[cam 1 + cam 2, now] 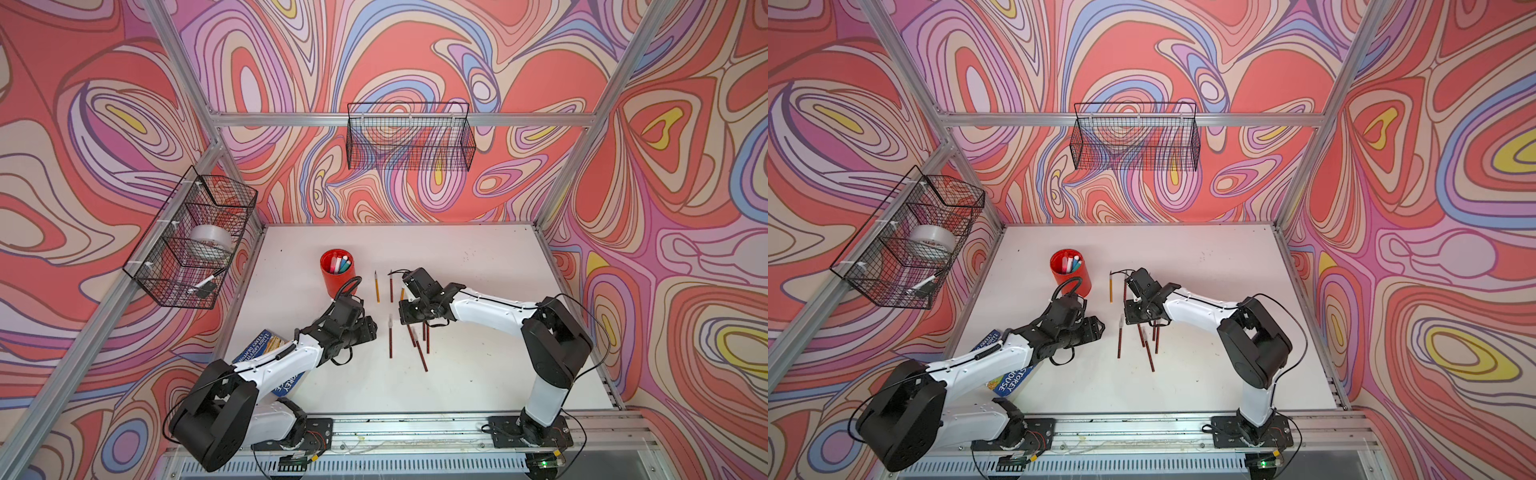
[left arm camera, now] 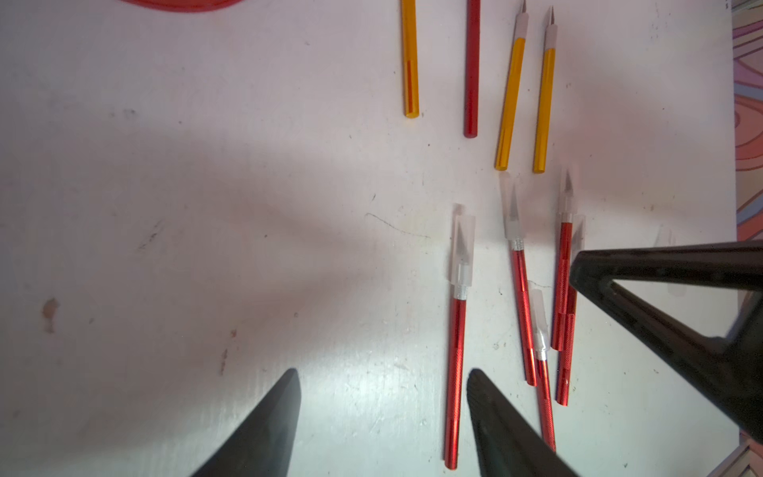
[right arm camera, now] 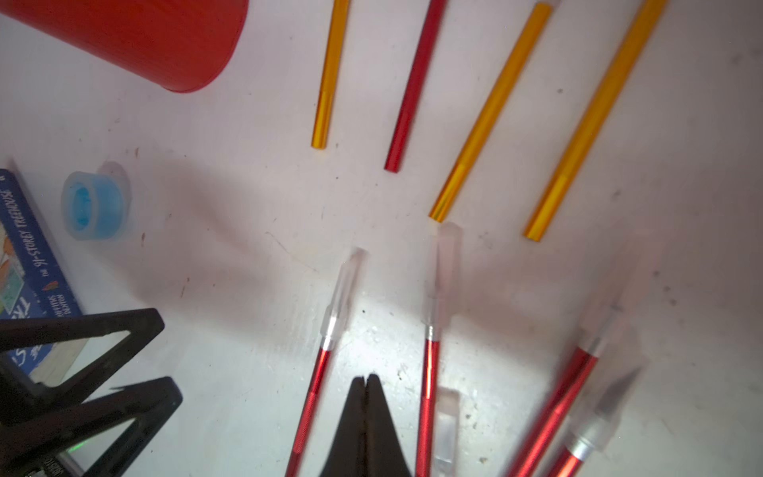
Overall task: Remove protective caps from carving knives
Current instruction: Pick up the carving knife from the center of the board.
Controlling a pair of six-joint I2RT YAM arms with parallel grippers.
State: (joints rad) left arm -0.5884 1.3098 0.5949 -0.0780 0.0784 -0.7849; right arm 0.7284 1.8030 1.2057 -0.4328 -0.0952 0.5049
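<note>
Left arm reached in low over table (image 1: 478,374). left gripper (image 2: 384,376) angled down, jaws spread well apart, nothing gripped. One red handle seen lying between its fingers; contact can't be told.

Right arm bent in from opposite side. right gripper (image 3: 365,378) pinched fully closed, nothing caught in it, tip hung between two capped handles.

Nine carving knives (image 2: 456,371) laid out mid-table: four in far row beside red cup (image 1: 336,270), five red ones bunched nearer. Translucent protective caps (image 2: 462,247) seen on several red tips, blades visible through them.
</note>
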